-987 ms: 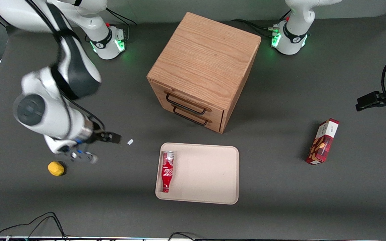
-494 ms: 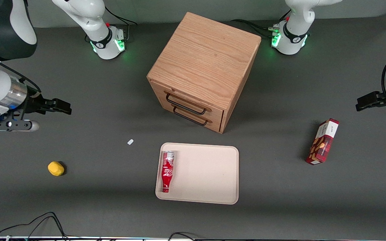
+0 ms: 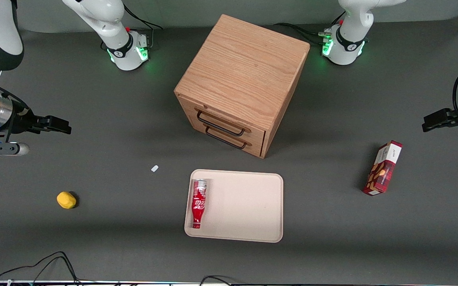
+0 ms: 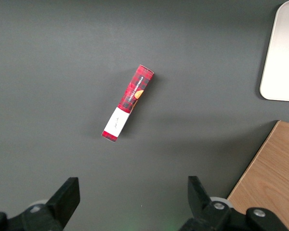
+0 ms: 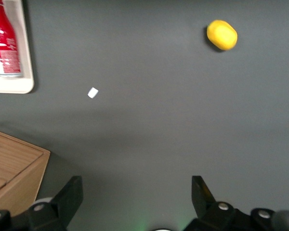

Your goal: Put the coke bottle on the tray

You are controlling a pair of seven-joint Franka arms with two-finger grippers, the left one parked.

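The coke bottle (image 3: 198, 203) lies on its side on the pale tray (image 3: 245, 206), along the tray's edge toward the working arm's end, silver base pointing to the cabinet. Its base end (image 5: 4, 43) and a corner of the tray (image 5: 25, 82) also show in the right wrist view. My gripper (image 3: 60, 127) hangs high over bare table far toward the working arm's end, well away from the tray. It is open with nothing between its fingers (image 5: 72, 192).
A wooden two-drawer cabinet (image 3: 241, 83) stands farther from the front camera than the tray. A yellow lemon-like object (image 3: 66, 200) and a small white scrap (image 3: 154, 168) lie on the table toward the working arm's end. A red snack box (image 3: 384, 167) lies toward the parked arm's end.
My gripper has drawn away from the tray toward the working arm's end and risen, moving fast at first and then only slightly. The bottle and tray have not moved.
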